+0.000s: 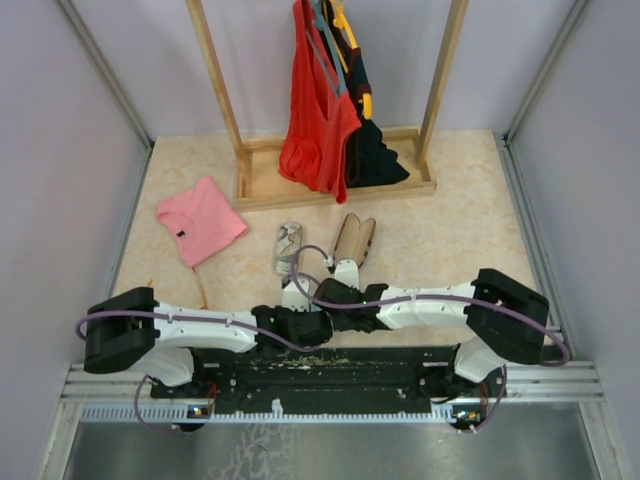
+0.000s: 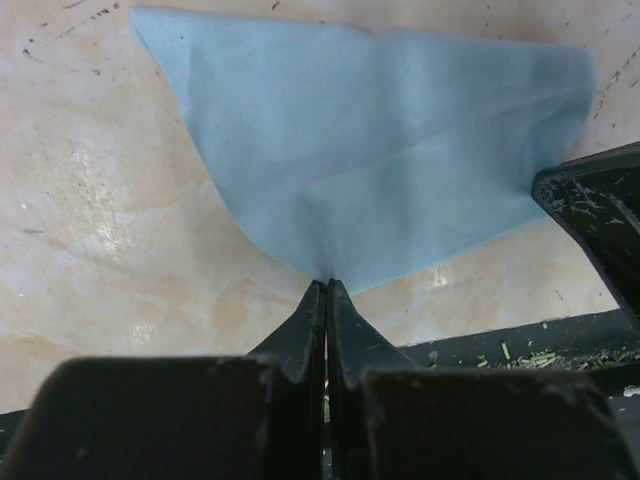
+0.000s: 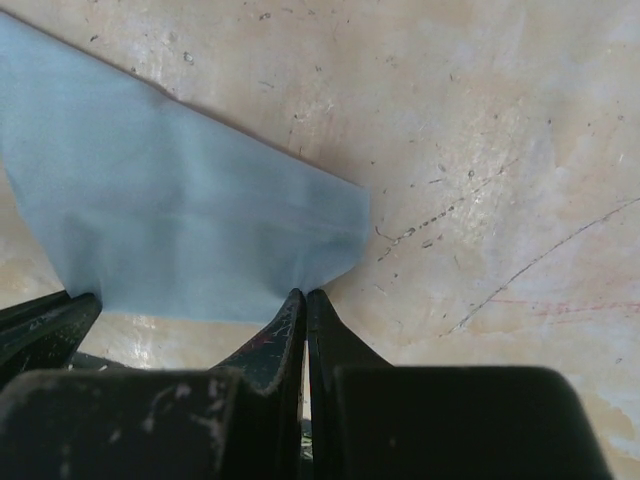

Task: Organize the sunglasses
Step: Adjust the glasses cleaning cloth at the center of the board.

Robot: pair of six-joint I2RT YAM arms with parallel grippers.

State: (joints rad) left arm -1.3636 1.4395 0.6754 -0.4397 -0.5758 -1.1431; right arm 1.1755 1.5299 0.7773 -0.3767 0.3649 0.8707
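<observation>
Two robot arms meet over the near middle of a marbled beige table (image 1: 450, 200). The left end effector (image 2: 327, 285) is fully closed, pinching the near edge of a light blue cloth (image 2: 380, 150) lying flat on the table. The right end effector (image 3: 304, 295) is also fully closed, on a corner of the same cloth. The sunglasses (image 1: 290, 248) lie on the table just beyond both end effectors, beside a brown case (image 1: 352, 240) that sits to their right
</observation>
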